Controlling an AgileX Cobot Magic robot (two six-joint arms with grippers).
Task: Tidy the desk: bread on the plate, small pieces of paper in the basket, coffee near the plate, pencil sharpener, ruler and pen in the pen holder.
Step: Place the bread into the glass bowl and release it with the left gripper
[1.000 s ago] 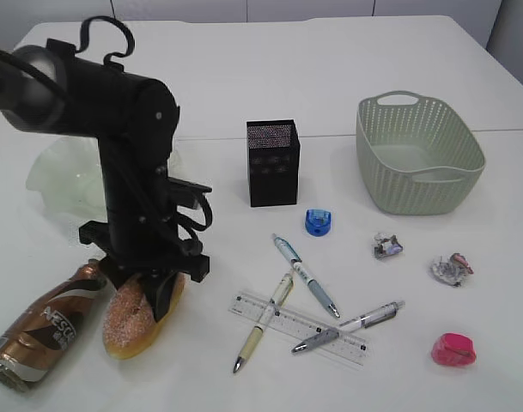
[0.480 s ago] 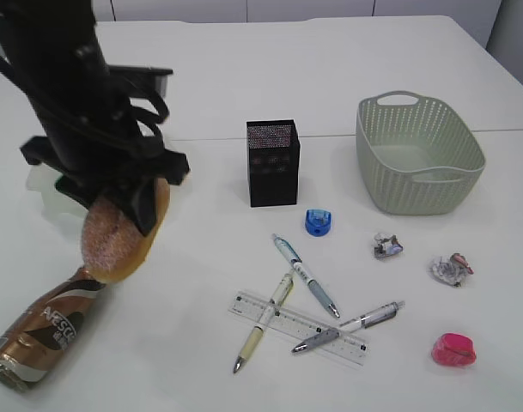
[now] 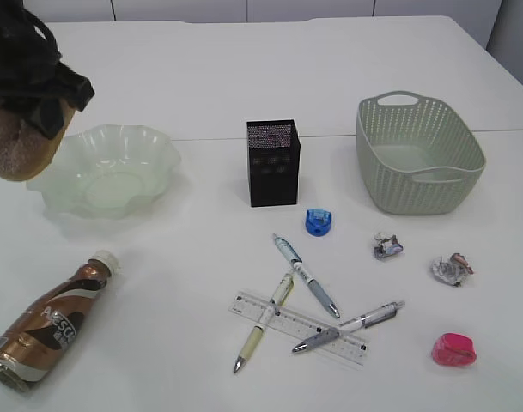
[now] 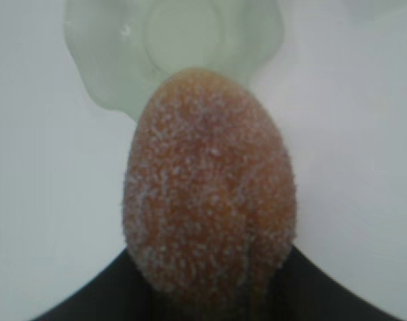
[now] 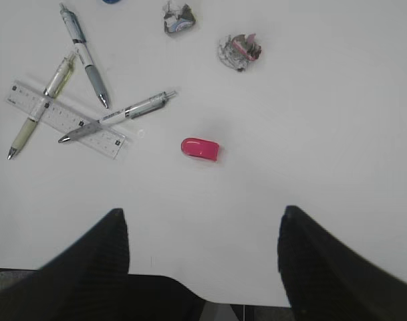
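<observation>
Left gripper point(image 3: 29, 107): clamped on the bread point(image 3: 21, 142), raised above the table just left of the plate point(image 3: 149, 146).
Bread: seen from the left wrist, sugar-coated loaf pointing at the plate's near rim — not yet over the hollow.
Right gripper point(image 5: 200, 234): jaws spread wide, nothing between them, hovering well right of the plate.
Plate: pale green, wavy-edged, bare inside.
Coffee point(image 3: 46, 322): bottle lying on its side, in front of the plate, toward the camera.
Pen holder point(image 3: 273, 163): black mesh, right of the plate; nothing seen in it.
Pens point(image 3: 306, 275), ruler point(image 3: 300, 328): crossed in a heap, right of the plate and nearer the camera.
Sharpeners: blue point(image 3: 318, 222) by the holder, pink point(image 3: 454, 349) far right.
Paper scraps point(image 3: 387, 246): two, loose beside the basket point(image 3: 418, 154).
Progress: first step under way — nothing delivered yet; bread, coffee, stationery and paper all left to do.
</observation>
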